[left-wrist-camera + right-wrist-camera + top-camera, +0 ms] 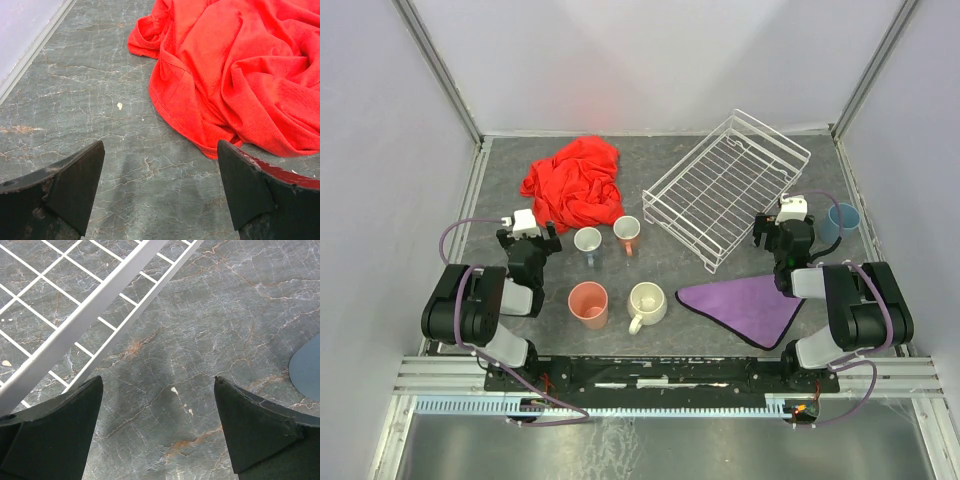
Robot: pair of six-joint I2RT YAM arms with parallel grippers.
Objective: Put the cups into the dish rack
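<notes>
Looking down at a grey marbled desk (665, 262) with a white wire dish rack (725, 188) skewed at 1 o'clock. Counting four cups on the desk around 7 o'clock of that rack: small grey-blue mug (587, 241), orange-and-white mug (627, 233), salmon-pink tumbler (588, 304), cream handled mug (647, 302). Also spotting a light-blue cup (841, 222) at 3 o'clock. Seeing the left tool (160, 190) spread wide, gripping nothing, crumpled red cloth (240, 75) at its 1 o'clock. Same for the right tool (157, 425), rack wire at its 11 o'clock

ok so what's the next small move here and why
Probably swing the right gripper right to the blue cup: its jaws are open and empty over bare table, that cup stands just beside it, and the rack lies empty on its other side.
</notes>
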